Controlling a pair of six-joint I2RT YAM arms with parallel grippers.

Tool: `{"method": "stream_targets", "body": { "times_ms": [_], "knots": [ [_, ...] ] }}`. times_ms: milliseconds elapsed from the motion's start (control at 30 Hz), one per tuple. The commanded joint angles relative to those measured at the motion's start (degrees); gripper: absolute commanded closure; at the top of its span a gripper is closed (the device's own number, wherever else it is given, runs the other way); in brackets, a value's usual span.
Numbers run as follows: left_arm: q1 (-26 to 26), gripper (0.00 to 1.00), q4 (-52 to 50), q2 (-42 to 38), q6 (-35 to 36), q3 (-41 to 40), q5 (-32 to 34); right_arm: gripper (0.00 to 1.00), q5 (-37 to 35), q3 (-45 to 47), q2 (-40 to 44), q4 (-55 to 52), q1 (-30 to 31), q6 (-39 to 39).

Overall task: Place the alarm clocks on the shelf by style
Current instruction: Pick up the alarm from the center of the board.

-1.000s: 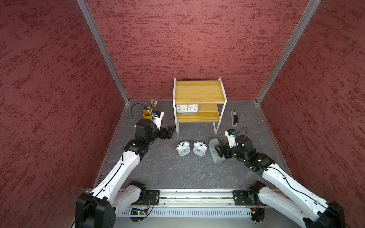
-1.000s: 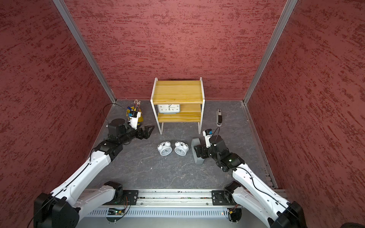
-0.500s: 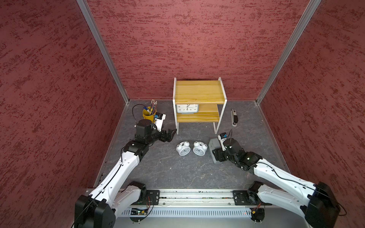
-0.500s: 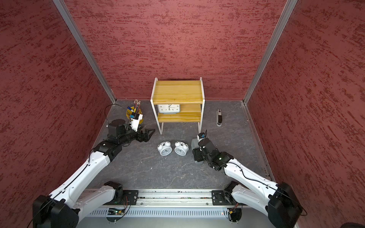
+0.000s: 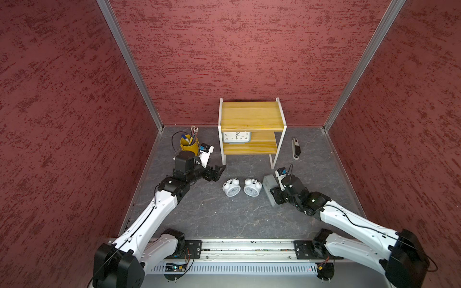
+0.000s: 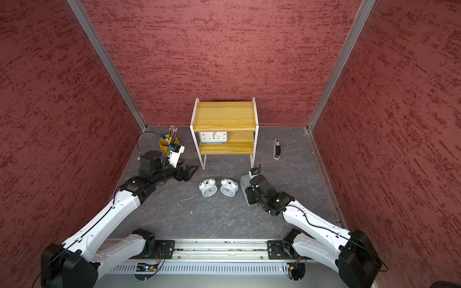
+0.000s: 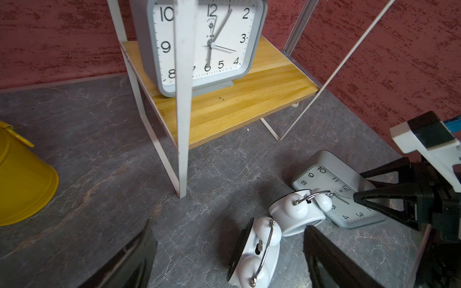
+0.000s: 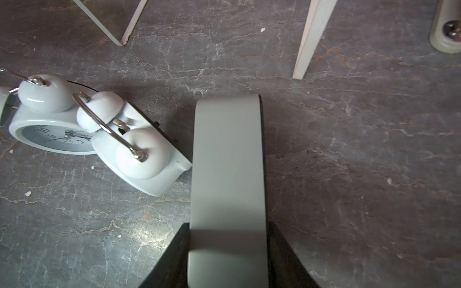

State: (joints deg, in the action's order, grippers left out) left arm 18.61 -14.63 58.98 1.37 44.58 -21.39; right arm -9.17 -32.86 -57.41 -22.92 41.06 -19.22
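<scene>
Grey stone-look floor (image 5: 224, 219) between red walls; shelf (image 5: 249, 114), two boards: upper bare, lower holding one grey clock (image 5: 236, 137) at its left, room free beside it; second grey clock (image 8: 227, 162), on the floor, standing on edge, right gripper (image 8: 228, 225) pinching its two broad faces; lift it straight up first, since a twin-bell clock (image 8: 149, 182) touches or nearly touches it, then pass between the front legs onto the lower board, dial forward; yellow bucket (image 5: 188, 147), holding pens (image 5: 193, 132); other twin-bell clock (image 5: 231, 187), on the floor; left gripper (image 5: 218, 172), spread, empty, near the shelf's front leg.
</scene>
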Motion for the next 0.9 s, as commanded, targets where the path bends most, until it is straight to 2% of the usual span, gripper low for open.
{"method": "stream_targets", "body": {
  "times_ms": [0,167,267,467,600,867],
  "knots": [
    [2.57,0.05,0.21,1.36,2.94,2.67,-0.74,0.72,-5.04,-1.87,2.91,1.66,0.10,2.14],
    [6.20,0.05,3.08,5.04,6.12,5.24,-4.00,0.74,-1.06,-4.93,5.06,1.81,-3.80,4.72],
    [6.66,0.04,4.39,7.97,8.31,7.81,-8.69,0.74,3.66,-7.78,5.38,0.56,-6.84,7.74],
    [6.96,0.04,3.12,14.87,17.10,15.09,-20.35,0.74,16.75,-15.68,4.14,-1.37,-11.64,14.36],
    [7.05,0.03,1.34,19.10,23.18,19.89,-28.35,0.75,24.01,-22.36,0.71,-4.32,-11.97,20.08],
    [6.47,0.02,-7.15,25.75,29.74,30.32,-36.63,0.76,34.26,-32.56,-7.95,-9.19,-11.97,30.37]
  ]
}}
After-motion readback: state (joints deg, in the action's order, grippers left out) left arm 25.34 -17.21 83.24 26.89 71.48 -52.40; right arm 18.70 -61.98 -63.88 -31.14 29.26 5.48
